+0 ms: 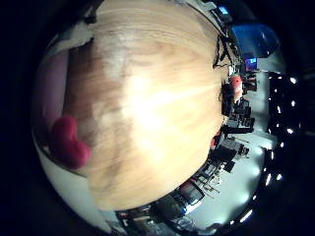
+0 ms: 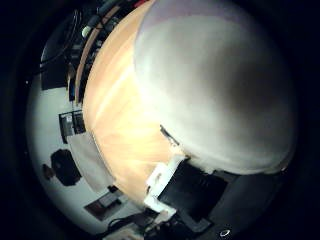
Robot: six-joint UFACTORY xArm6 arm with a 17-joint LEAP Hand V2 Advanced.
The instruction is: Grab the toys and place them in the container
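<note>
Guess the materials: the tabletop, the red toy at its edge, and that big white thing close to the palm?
Tabletop: looks like wood or wood-look laminate, pale grain streaks, a light sheen.
Red toy: probably soft plush or foam, rounded lumpy outline, matte.
White thing: smooth and matte, likely plastic, possibly the container; too close to tell more.

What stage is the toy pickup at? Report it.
Done: nothing can be confirmed; no toy shows inside anything. In hand: a large white rounded thing, possibly the container, fills the thumb side view close to the palm, over the wooden table. Left: a red toy lies at the table's edge, not yet picked up.
</note>
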